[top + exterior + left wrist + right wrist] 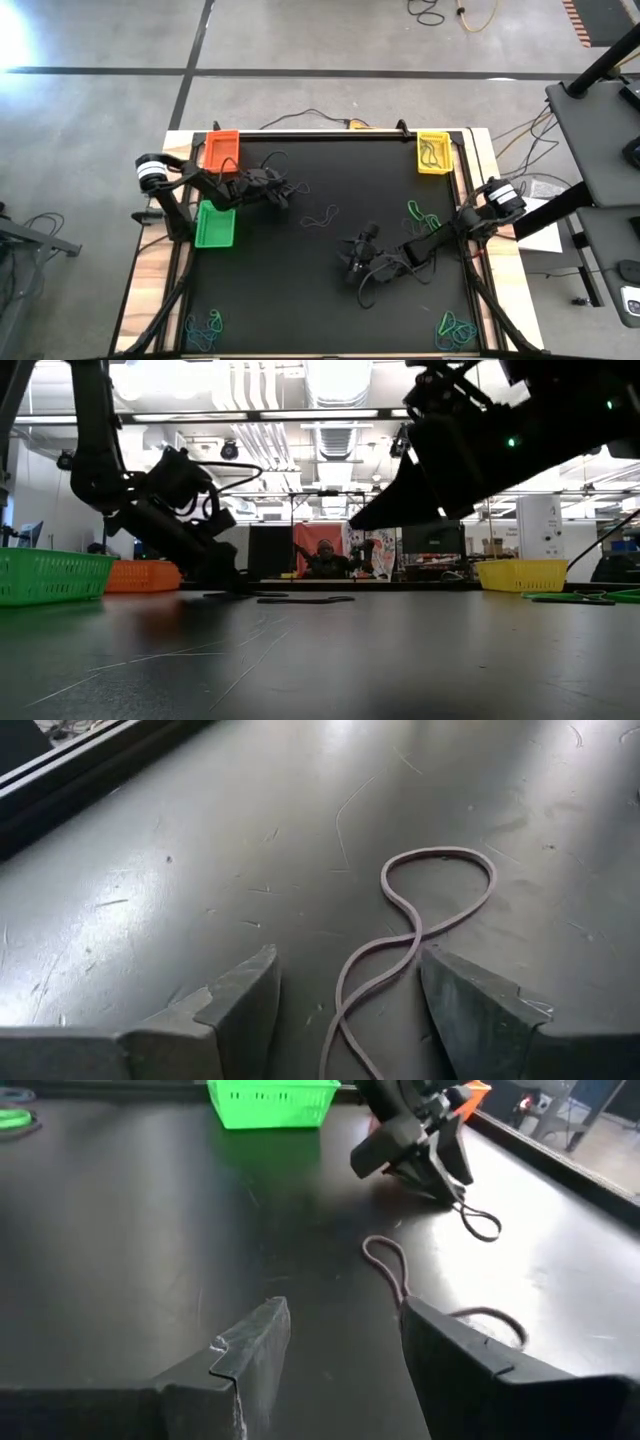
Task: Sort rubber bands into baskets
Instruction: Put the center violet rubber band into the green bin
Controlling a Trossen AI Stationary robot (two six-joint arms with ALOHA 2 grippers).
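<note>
My left gripper [288,193] is open and low over the mat near the orange basket [220,150] and the green basket [215,225]. Its fingers stand on either side of a thin twisted rubber band [420,910] that lies flat on the mat. My right gripper [350,255] is open and empty at mid-table, above the mat. Another band [388,1270] lies just ahead of it, which also shows in the high view [320,218]. The yellow basket [434,152] at the far right holds a few bands.
Green bands [420,212] lie right of centre. Piles of green and blue bands lie at the near left [205,325] and near right [455,325] corners. Black cables trail beside the right arm [390,272]. A raised rail [90,770] edges the mat.
</note>
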